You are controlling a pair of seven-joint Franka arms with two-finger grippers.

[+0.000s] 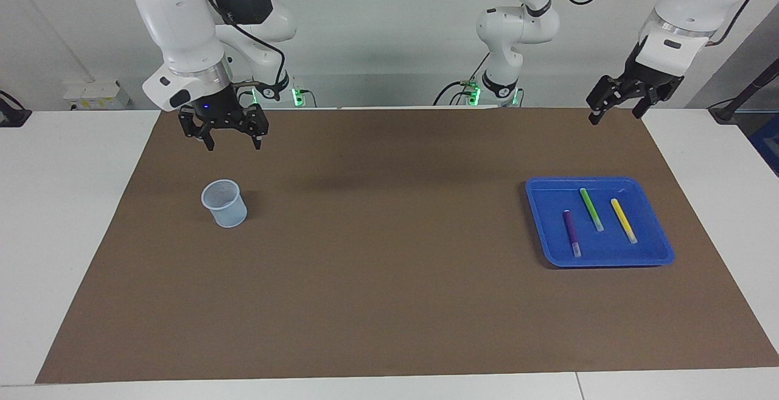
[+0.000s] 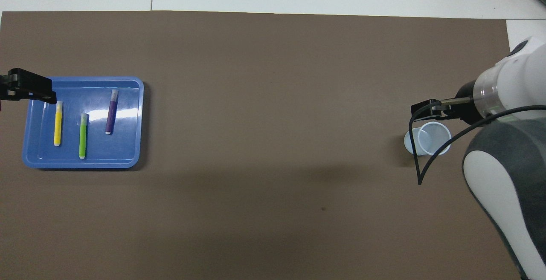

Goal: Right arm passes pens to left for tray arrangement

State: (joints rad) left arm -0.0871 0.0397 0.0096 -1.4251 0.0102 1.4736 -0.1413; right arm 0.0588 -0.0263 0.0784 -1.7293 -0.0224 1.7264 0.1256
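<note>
Three pens lie side by side in the blue tray [image 1: 608, 260] at the left arm's end of the mat: purple [image 1: 571, 233], green [image 1: 591, 209] and yellow [image 1: 624, 220]. The overhead view shows the tray [image 2: 128, 154] with the purple pen [image 2: 111, 112], green pen [image 2: 82, 136] and yellow pen [image 2: 57, 123] untouched. My left gripper [image 1: 614, 117] hangs open and empty, high over the mat's edge by the tray. One of its fingers [image 2: 32, 89] shows at the overhead view's edge. My right gripper [image 1: 234, 143], green light on at the arm's base, waits open and empty above the mat.
A small pale-blue translucent cup [image 1: 224, 203] stands on the brown mat [image 1: 389, 266] at the right arm's end, just below the right gripper; from overhead the cup [image 2: 428, 139] is partly crossed by a black cable [image 2: 413, 160]. White table surrounds the mat.
</note>
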